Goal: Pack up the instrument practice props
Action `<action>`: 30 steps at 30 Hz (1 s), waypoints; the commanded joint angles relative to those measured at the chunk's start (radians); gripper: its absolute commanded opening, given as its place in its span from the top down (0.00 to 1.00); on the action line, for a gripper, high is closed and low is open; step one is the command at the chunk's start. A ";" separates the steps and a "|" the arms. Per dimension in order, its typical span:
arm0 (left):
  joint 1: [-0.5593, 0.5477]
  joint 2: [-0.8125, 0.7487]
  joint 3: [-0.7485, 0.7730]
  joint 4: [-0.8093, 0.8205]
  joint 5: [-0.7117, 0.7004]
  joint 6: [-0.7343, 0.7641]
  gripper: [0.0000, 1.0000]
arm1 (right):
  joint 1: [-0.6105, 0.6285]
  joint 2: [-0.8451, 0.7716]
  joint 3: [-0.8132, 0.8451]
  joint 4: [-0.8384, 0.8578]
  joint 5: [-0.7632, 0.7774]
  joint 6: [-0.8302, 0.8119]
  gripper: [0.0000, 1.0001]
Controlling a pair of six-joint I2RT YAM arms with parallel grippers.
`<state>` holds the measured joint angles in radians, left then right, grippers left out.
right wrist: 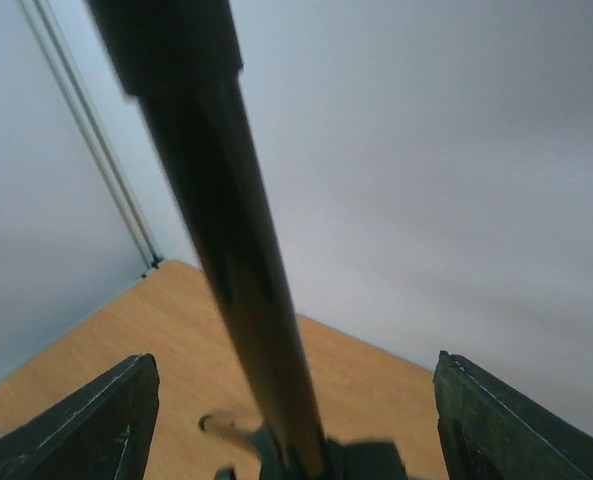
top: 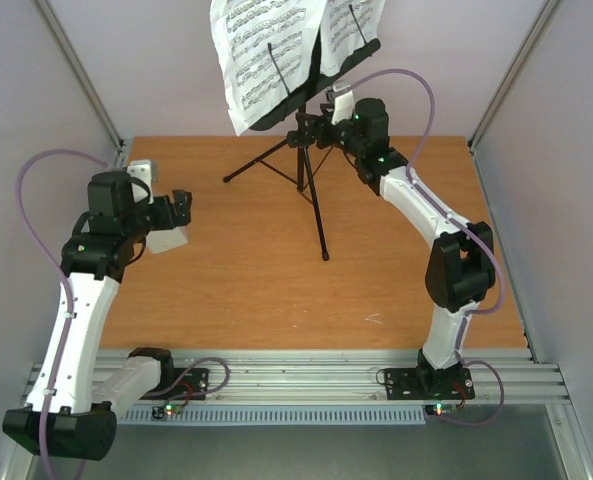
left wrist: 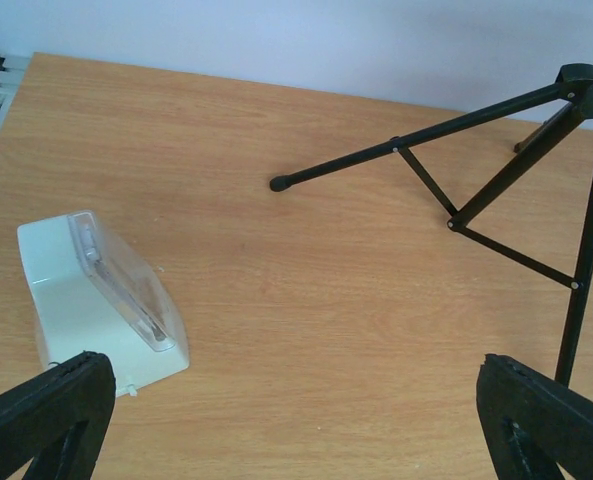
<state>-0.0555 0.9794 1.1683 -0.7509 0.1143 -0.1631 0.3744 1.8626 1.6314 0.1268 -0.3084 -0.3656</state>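
Black music stand (right wrist: 231,250) pole is standing between my right pincer's (right wrist: 296,400) parted fingers, untouched; my left pincer (left wrist: 294,400) is hanging wide apart near the metronome (left wrist: 86,300).

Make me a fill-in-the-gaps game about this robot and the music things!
The right tool has the music stand's black ____ between its open fingers. The sheet music is on that ____. The metronome lies on the wooden ____. The left tool holds ____.
Missing: pole, stand, table, nothing.
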 commanded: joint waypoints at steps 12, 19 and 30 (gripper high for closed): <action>0.023 0.010 -0.004 0.031 -0.032 0.025 0.01 | -0.005 0.156 0.153 0.066 -0.072 -0.082 0.40; 0.033 0.020 -0.005 0.030 -0.028 0.025 0.01 | -0.005 0.185 0.156 0.101 -0.075 -0.081 0.47; 0.043 0.023 -0.006 0.032 -0.021 0.025 0.01 | -0.005 0.216 0.218 0.048 -0.098 -0.090 0.68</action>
<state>-0.0181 0.9977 1.1679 -0.7513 0.0891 -0.1482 0.3740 2.0602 1.7966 0.1741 -0.3836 -0.4412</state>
